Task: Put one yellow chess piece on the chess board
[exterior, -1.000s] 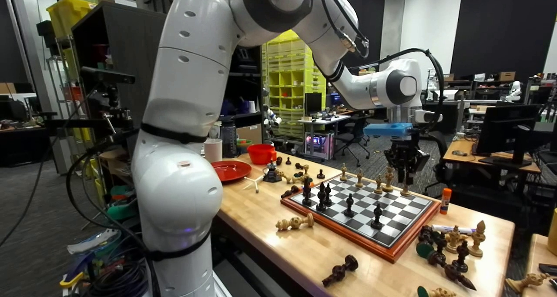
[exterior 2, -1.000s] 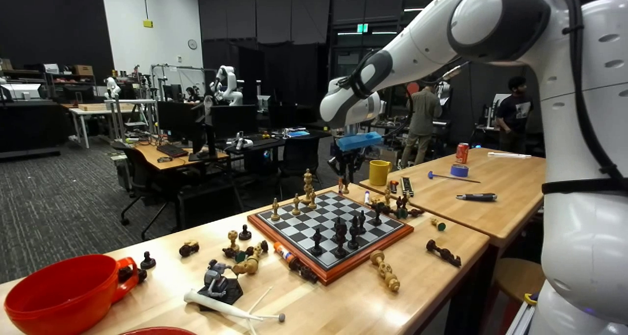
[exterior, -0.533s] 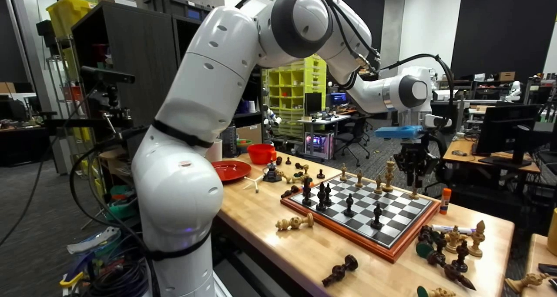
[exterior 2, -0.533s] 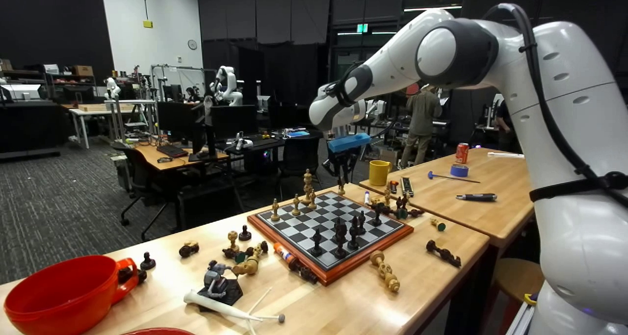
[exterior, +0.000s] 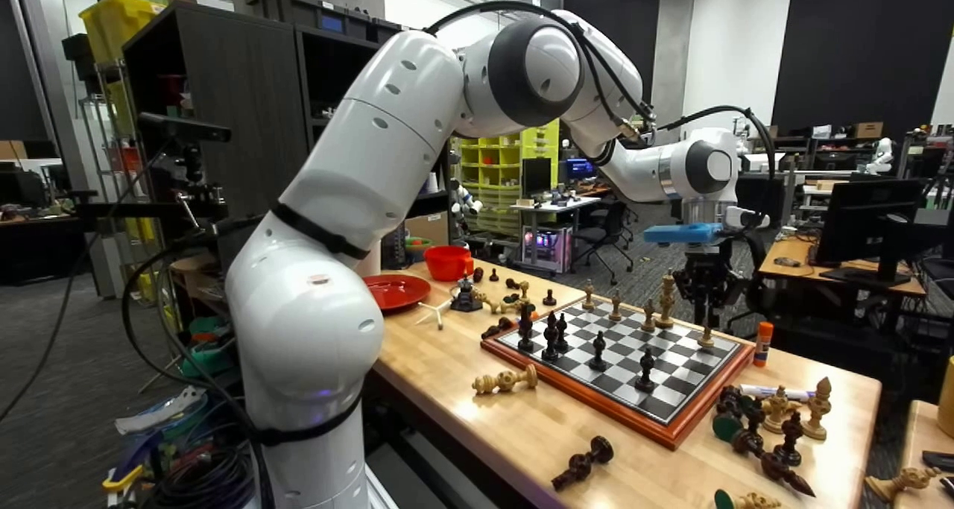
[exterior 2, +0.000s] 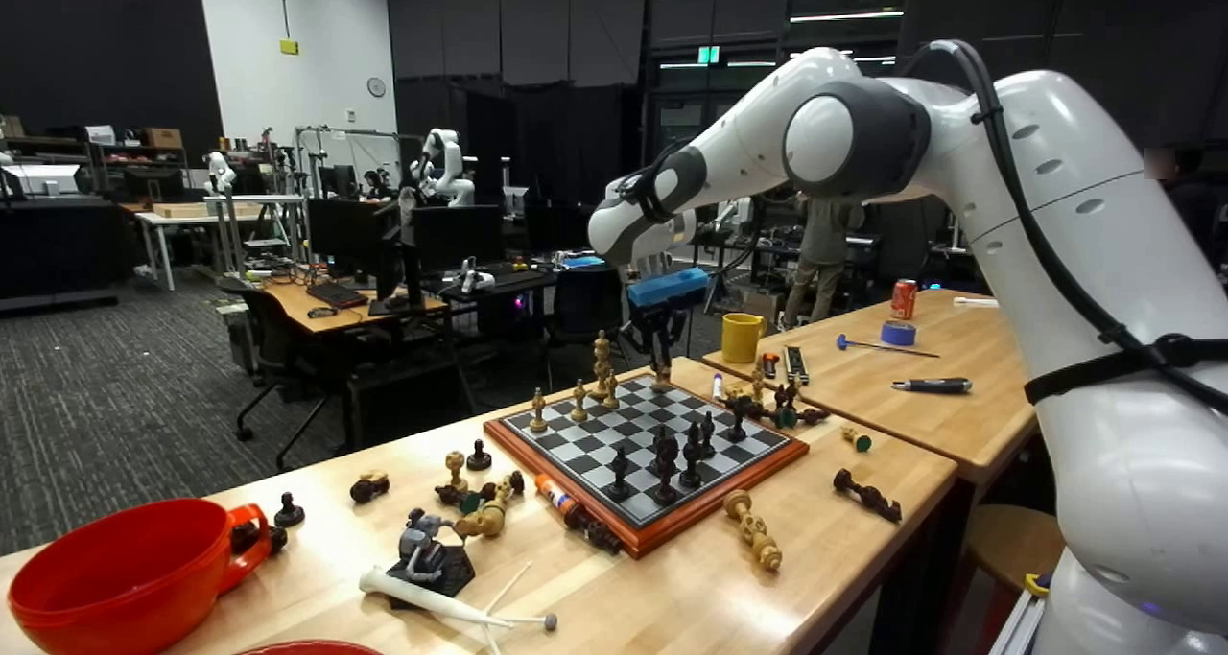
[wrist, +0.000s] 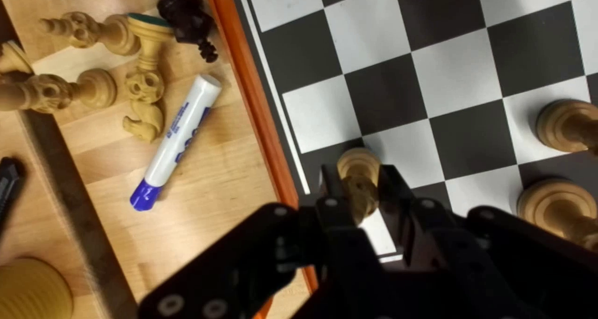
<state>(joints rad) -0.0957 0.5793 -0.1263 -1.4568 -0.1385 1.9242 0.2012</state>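
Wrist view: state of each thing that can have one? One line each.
Black gripper, shut on the yellow wooden chess piece
That piece, upright; contact with the checked chess board unclear
White-and-purple marker, capped, lying on the wooden table
Yellow wooden piece with green base, tipped over
Two yellow pieces just left of it, upright
Dark-brown wooden piece, tipped over
Yellow wooden pieces at right edge, upright on the board
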